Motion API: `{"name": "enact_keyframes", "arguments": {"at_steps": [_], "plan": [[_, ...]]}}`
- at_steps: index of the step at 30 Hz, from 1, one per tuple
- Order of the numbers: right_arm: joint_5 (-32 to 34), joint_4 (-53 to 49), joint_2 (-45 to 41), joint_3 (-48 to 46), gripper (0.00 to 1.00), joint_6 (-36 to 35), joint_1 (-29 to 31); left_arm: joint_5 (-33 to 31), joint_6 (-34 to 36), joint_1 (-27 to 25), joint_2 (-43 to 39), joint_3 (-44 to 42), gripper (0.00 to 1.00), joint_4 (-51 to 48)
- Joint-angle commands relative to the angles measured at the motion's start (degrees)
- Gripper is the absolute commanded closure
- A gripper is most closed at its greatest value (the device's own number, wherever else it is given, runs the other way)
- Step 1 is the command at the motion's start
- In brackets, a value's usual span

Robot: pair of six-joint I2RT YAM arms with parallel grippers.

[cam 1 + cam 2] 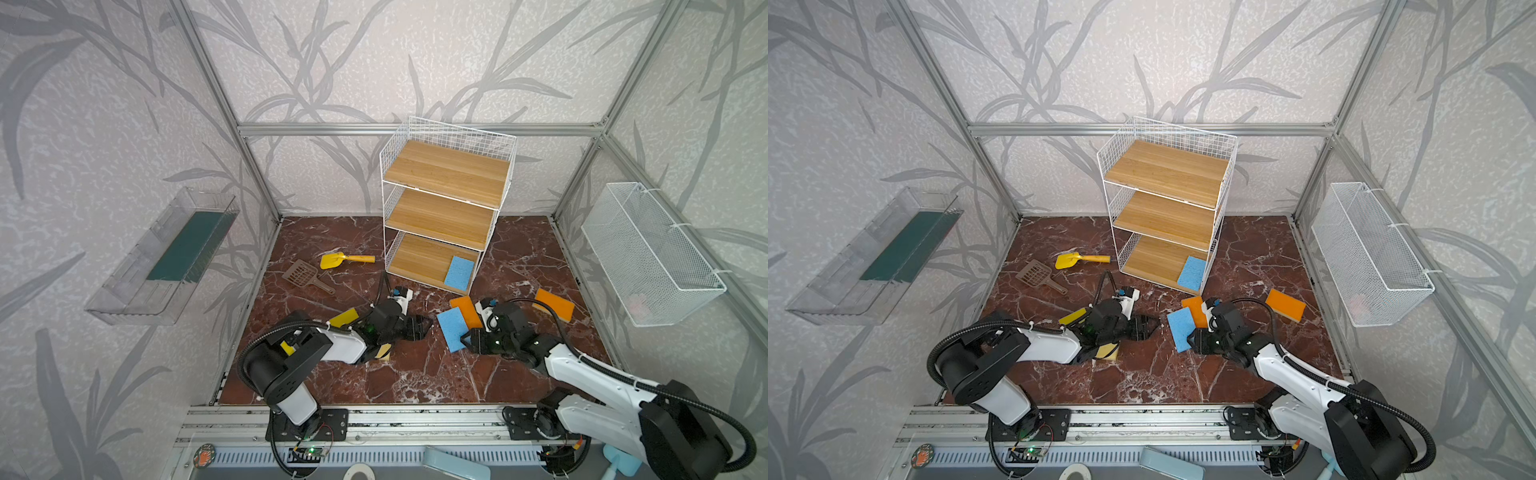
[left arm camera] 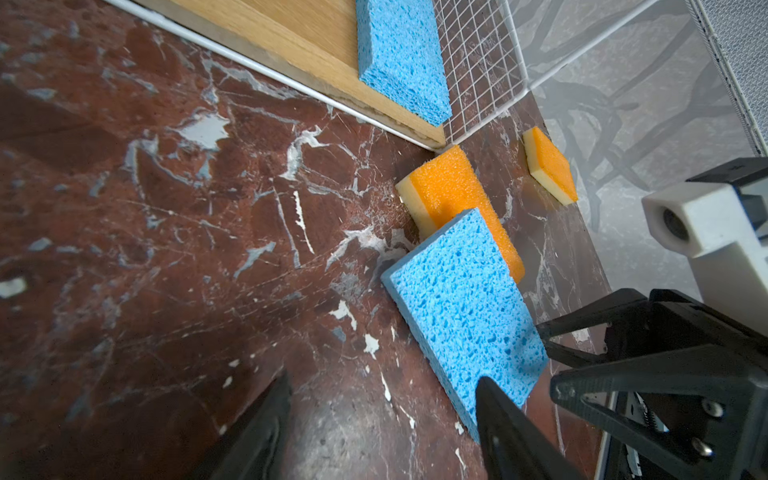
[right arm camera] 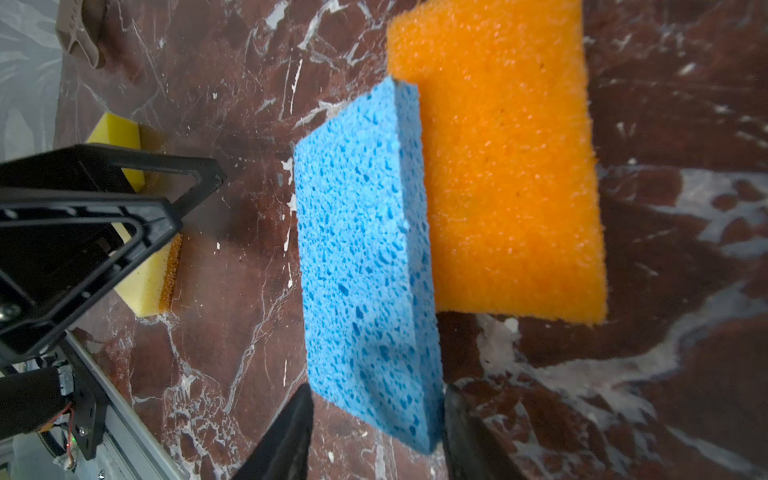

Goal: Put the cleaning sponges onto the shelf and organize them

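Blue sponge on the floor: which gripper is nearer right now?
Right. The right gripper straddles one end of the blue sponge; the left gripper sits open close beside it.

No legible text or labels anywhere.

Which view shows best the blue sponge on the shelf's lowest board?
Both top views: the blue sponge shows whole, flat on the bottom board of the shelf. The left wrist view shows it closer but cut off at the frame edge. The right wrist view misses it.
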Motion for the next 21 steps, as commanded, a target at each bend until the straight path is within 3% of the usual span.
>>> {"name": "enact_keyframes", "arguments": {"at_steps": [1,9,13,15,16,21], "plan": [[-1.06,1.96,1.46,1.63,0.55,0.59,1.17,0.08,-0.73,-0.07,-2.53,-0.54,0.29,-0.30],[-2.78,9.70,12.90,6.25,0.57,2.14,11.24,-4.85,0.94,-0.11,-13.31,-2.64,0.29,-11.87],[-4.04,13.87,19.60,9.69,0.70,3.37,14.02,-8.79,3.13,-0.07,-22.37,-2.67,0.29,-23.23],[-4.76,14.32,22.45,11.88,0.72,3.45,15.00,-9.63,3.71,-0.07,-25.26,-2.59,0.29,-27.39],[-5.43,14.71,23.98,12.86,0.72,3.56,15.34,-9.69,3.98,-0.11,-26.42,-2.66,0.29,-28.95],[-8.95,16.70,27.06,15.06,0.48,3.38,16.08,-10.83,5.16,-0.07,-28.55,-2.56,0.31,-34.54]]}}
